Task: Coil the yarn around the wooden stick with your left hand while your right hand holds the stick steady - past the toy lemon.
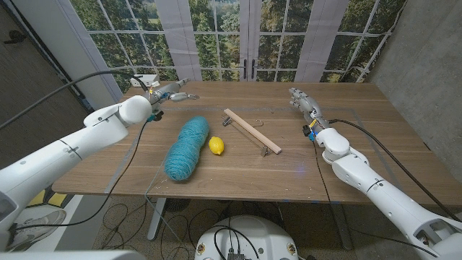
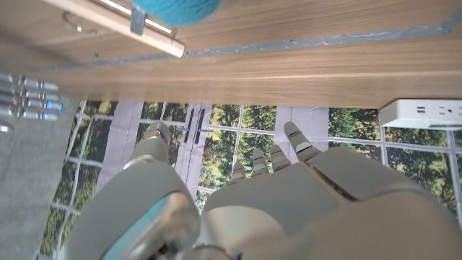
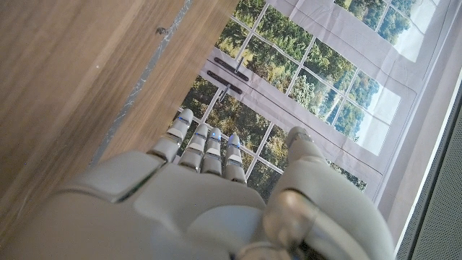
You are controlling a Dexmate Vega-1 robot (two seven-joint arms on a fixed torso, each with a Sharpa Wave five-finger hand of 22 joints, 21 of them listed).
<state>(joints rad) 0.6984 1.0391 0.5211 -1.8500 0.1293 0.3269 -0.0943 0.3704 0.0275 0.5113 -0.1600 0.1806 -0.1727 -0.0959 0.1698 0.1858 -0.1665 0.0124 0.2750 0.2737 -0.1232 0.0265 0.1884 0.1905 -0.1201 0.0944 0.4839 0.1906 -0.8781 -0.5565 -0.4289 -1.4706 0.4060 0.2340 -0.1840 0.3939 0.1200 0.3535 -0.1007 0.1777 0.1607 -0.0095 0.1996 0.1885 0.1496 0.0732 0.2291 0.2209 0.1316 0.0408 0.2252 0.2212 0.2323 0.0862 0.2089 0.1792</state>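
from my seat i've got a wooden table (image 1: 346, 155) with a thin taped outline (image 1: 361, 119) running around its middle, and a white power strip (image 1: 146, 80) sitting at the far left corner with a grey cable trailing off it. behind that there's a forest backdrop with white window frames (image 1: 245, 43), plus loose cables on the floor (image 1: 130, 217) under the near edge.

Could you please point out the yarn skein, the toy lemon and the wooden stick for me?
yarn skein (image 1: 186, 148), head view, middle of the teal bundle.
toy lemon (image 1: 216, 145), head view, centre of the fruit.
wooden stick (image 1: 252, 131), head view, mid-length.
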